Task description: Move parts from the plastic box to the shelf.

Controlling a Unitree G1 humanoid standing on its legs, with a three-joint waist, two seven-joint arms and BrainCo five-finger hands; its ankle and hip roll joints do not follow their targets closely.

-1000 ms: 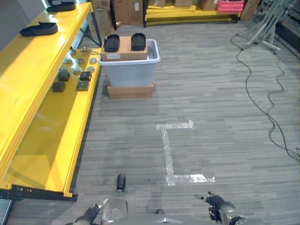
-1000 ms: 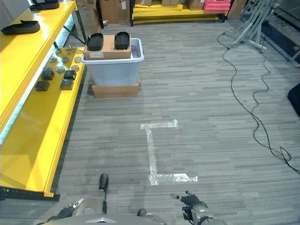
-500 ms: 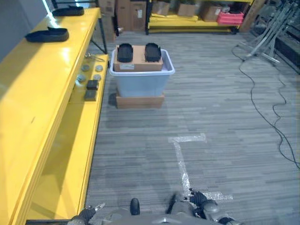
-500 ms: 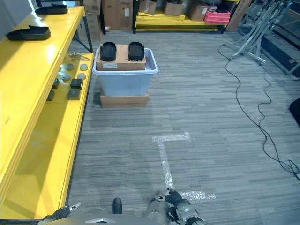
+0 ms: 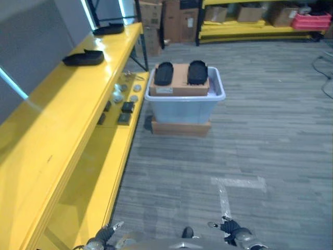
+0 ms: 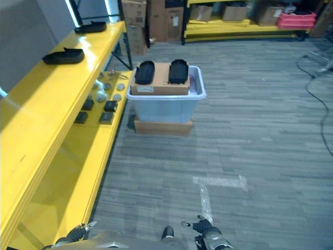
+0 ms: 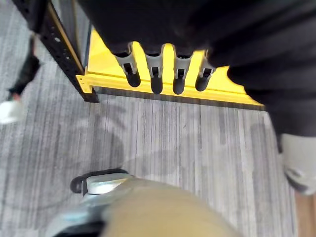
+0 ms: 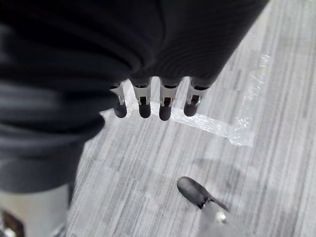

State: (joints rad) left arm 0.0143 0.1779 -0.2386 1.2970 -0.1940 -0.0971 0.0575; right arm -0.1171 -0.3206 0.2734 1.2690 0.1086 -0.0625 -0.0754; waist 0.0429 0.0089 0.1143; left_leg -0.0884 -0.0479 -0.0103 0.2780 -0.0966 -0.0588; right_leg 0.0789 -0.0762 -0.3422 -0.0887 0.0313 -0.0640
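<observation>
The pale plastic box [image 5: 184, 107] stands on the floor ahead, beside the yellow shelf [image 5: 52, 135]. A cardboard carton [image 5: 179, 86] lies across its top. Two black parts [image 5: 163, 73] [image 5: 197, 72] rest on the carton. Another black part [image 5: 83, 58] lies on the shelf's top board, and one more [image 5: 108, 29] farther back. My left hand [image 5: 101, 239] hangs low beside the shelf's base, fingers [image 7: 155, 74] straight and holding nothing. My right hand [image 5: 231, 229] hangs low over the floor, fingers [image 8: 153, 101] straight and holding nothing. Both hands are far from the box.
Several small dark and round parts [image 5: 125, 107] sit on the shelf's lower board beside the box. A flat cardboard box [image 5: 181, 128] lies under the plastic box. White tape [image 5: 229, 185] marks the floor. Cartons and another yellow rack [image 5: 244, 26] line the far wall.
The camera has turned left and moved forward, so the box and shelf appear nearer and more central. Both hands stay low and hold nothing.
</observation>
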